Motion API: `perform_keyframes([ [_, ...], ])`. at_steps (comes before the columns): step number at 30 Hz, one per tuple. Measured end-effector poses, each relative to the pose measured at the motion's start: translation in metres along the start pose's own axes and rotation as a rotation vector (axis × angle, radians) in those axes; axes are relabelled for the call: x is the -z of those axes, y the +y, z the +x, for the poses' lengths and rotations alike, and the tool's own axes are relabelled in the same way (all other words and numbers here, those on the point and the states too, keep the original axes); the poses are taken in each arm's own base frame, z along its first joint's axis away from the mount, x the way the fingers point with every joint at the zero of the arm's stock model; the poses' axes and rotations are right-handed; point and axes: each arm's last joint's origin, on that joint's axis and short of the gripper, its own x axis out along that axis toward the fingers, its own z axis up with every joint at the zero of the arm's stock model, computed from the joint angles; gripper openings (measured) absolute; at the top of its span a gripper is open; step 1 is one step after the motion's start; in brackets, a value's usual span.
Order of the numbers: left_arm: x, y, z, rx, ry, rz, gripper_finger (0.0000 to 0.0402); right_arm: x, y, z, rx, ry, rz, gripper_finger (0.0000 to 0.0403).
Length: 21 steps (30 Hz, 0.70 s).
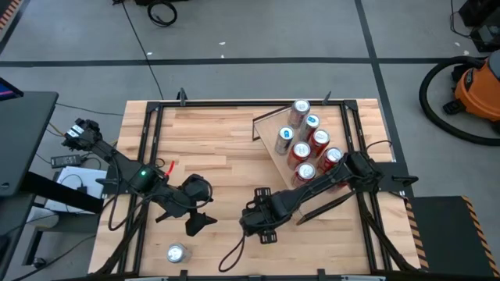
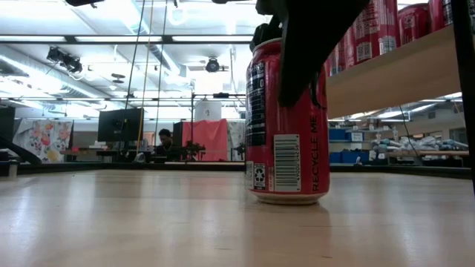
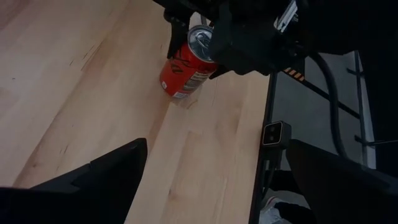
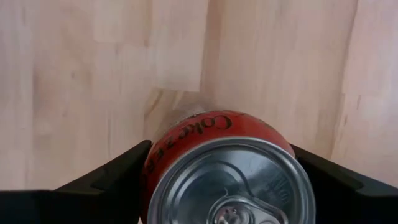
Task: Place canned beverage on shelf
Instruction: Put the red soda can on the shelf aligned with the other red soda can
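- The table (image 1: 219, 148) under me is pale butcher-block in a black frame, on a grey floor; an orange shop vacuum (image 1: 476, 86) stands off past its far right corner.
- Level across the top, the room behind shows ceiling lights, monitors and a person (image 2: 165, 141) seated far back.
- The shelf (image 1: 273, 129), a light wood plank, sits raised over the table's far right part and carries a cluster of cans (image 1: 308, 144), most red, one or two with blue on top.
- A lone silver-topped can (image 1: 176, 252) stands near the table's front left edge, well apart from my work.
- My left gripper (image 1: 199, 212) hangs over the front left-centre of the table, its fingers spread wide and holding nothing.
- My right gripper (image 1: 254, 221) is down over the front middle, around the red can (image 4: 214, 162), which stands upright on the wood.
- My two dark fingers (image 4: 109, 171) flank the can on either side, part-way open; I cannot tell whether they press on it.
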Motion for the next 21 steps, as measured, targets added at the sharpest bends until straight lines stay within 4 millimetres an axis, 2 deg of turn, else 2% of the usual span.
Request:
perform_keyframes([
  [3, 0.000, 0.000, 0.000, -0.001, 0.000, 0.000, 0.0396, -0.003, -0.002, -0.007, -0.017, 0.007, 0.012, 0.0318],
  [6, 0.000, 0.000, 0.000, -0.001, 0.000, 0.000, 0.0396, -0.005, -0.003, -0.022, -0.021, 0.025, 0.054, 0.0320],
  [14, 0.001, 0.001, 0.000, -0.006, 0.005, 0.002, 0.0396, -0.009, -0.001, -0.083, -0.001, 0.013, 0.110, 0.0326],
  [21, 0.000, 0.001, 0.000, -0.007, 0.004, -0.004, 0.0396, 0.007, 0.018, -0.131, 0.021, -0.001, 0.086, 0.0328],
])
